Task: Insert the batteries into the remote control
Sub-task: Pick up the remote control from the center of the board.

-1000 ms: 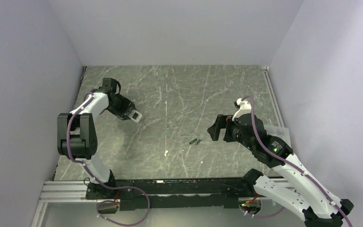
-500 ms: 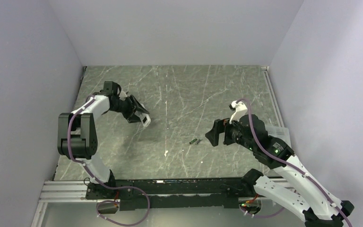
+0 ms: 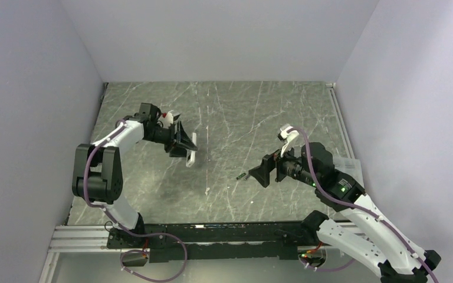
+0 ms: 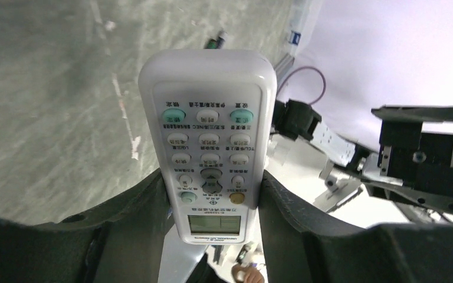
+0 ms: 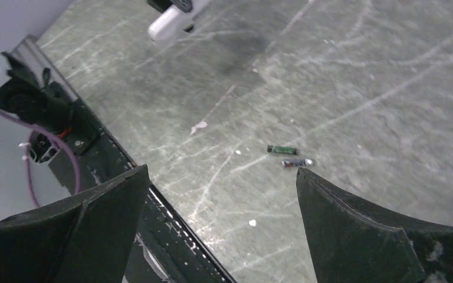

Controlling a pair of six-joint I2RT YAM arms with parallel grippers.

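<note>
So we're at the pick-up-a-battery step, I'd say. The left hand (image 3: 181, 143) is clamped on the remote (image 4: 209, 141), one finger on each long side near the display end. It holds it up off the tabletop (image 3: 242, 112), well left of the batteries (image 5: 282, 150) and a bit farther back. The right hand (image 3: 259, 173) hovers just right of the batteries, jaws spread wide, nothing in them. Both batteries lie loose on the tabletop, side by side, near each other but not quite touching as far as I can see.

Next move, my guess: the right hand needs to drop down and pinch just one battery across its thin body. Tricky, since they're tiny and the neighbour sits so close it could get knocked and roll off.

Containers: the remote's battery bay isn't visible. The left wrist view only gets the button face, and the top view is too small. So I can't tell if the cover's off, or if anything's inside. There's also a clear box (image 3: 349, 165) well right of the batteries, mostly hidden behind the right arm; can't tell what's in it.
</note>
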